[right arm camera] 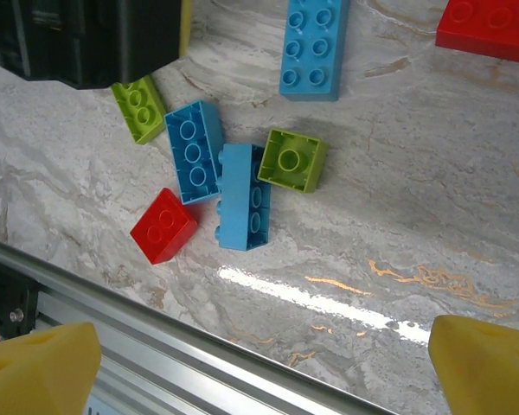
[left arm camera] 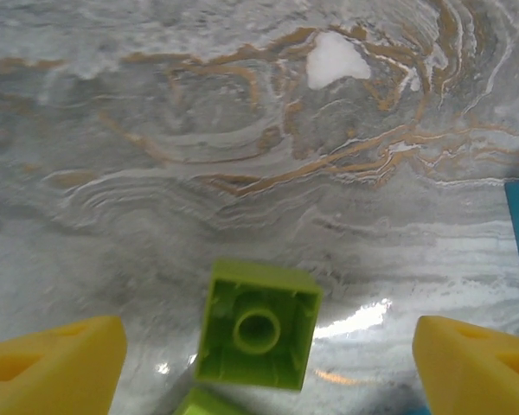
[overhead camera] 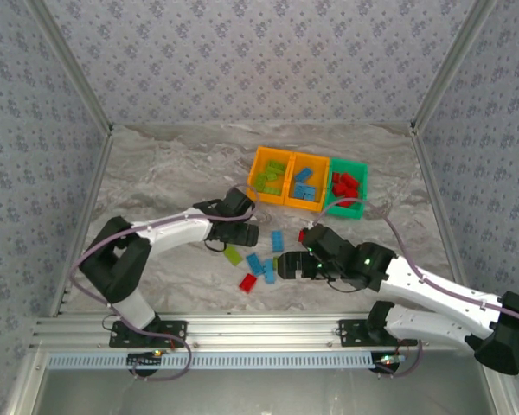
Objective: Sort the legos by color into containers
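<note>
Presently the left gripper (left arm camera: 262, 359) stands with jaws open on either side of an upturned lime brick (left arm camera: 256, 326) lying on the table (left arm camera: 242, 130), low in the left wrist view. Centre it before you close, and keep clear of its lime neighbour. The right gripper (right arm camera: 261, 367) hangs open and empty beside the loose legos (right arm camera: 242, 199). Green probably belongs in the leftmost orange bin (overhead camera: 254, 170).
</note>
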`<state>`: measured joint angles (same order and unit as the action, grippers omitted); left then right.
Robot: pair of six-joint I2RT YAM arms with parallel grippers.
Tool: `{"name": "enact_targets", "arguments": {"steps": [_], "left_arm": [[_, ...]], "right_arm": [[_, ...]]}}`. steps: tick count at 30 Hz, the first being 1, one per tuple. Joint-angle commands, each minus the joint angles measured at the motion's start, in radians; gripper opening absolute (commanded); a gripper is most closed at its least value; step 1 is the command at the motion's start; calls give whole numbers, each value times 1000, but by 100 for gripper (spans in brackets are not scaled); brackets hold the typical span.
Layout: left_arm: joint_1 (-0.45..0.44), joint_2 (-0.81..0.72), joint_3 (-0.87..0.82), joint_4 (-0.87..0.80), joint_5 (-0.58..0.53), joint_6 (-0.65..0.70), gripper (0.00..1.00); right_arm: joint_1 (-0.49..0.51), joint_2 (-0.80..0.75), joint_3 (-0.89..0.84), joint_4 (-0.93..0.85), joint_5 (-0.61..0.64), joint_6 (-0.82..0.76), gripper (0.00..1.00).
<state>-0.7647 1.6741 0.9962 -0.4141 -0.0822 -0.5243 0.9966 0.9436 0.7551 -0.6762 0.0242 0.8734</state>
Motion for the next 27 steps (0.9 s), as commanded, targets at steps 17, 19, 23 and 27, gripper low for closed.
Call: {"name": "enact_targets", "arguments": {"steps": [17,19,23,27], "left_arm": [[-2,62,17,26,-23,31,45],[-4,83,28,18,-17,33,47],[-4,102,30,24,-17,29,41],[-6,68,38,29,-9,27,32]], "right_arm": [[24,-35,62,-74,82,63,100],[25,-35,63,-80,87,62,100],[25,-35,64,-86,89,67,100],[27,-38,66,-80,86,63,100]]}}
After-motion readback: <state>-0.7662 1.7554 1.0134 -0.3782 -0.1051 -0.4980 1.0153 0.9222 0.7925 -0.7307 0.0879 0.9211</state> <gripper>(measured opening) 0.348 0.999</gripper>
